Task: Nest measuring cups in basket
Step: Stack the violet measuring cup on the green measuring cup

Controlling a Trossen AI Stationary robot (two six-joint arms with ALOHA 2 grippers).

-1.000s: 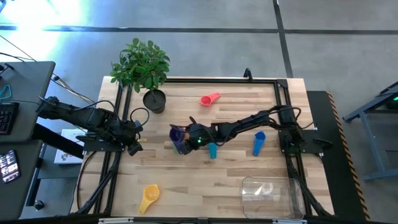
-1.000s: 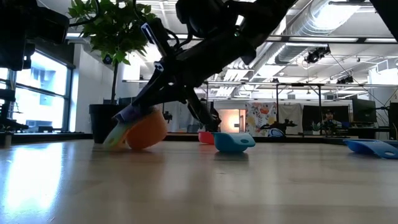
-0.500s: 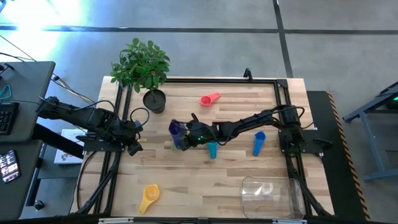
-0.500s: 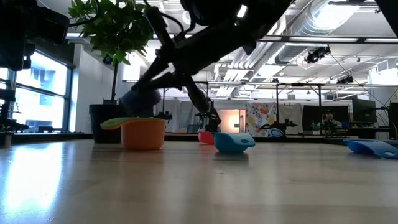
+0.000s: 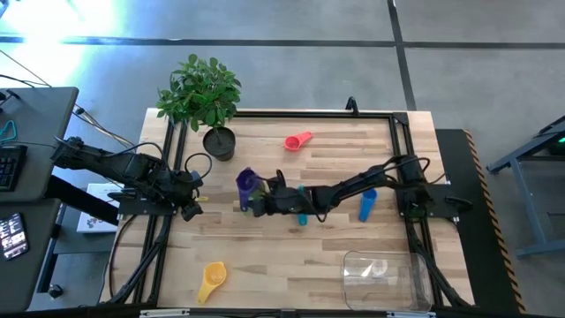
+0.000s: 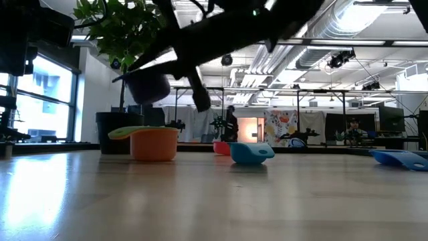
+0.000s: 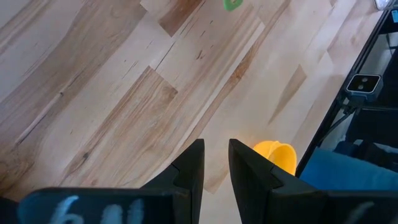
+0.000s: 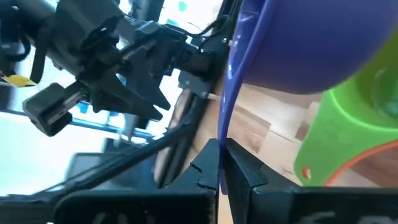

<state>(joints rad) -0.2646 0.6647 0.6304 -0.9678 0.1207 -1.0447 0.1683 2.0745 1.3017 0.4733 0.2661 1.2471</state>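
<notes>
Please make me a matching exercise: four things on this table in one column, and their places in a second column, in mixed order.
Things:
1 purple cup
2 yellow cup
3 pink cup
4 basket

Places:
A at a table corner on the right arm's side
B raised off the table, in the right tool
C near the plant pot
D alone on the left arm's side

Pairs: 1-B, 2-D, 3-C, 4-A

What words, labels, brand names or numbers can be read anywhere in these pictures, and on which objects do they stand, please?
None can be read in any view.
The measuring cups, such as the purple cup and the yellow cup, show no visible markings.
The white sheet beside the table carries print too small to read.
Pale blurred marks on the left wrist's housing cannot be made out.
</notes>
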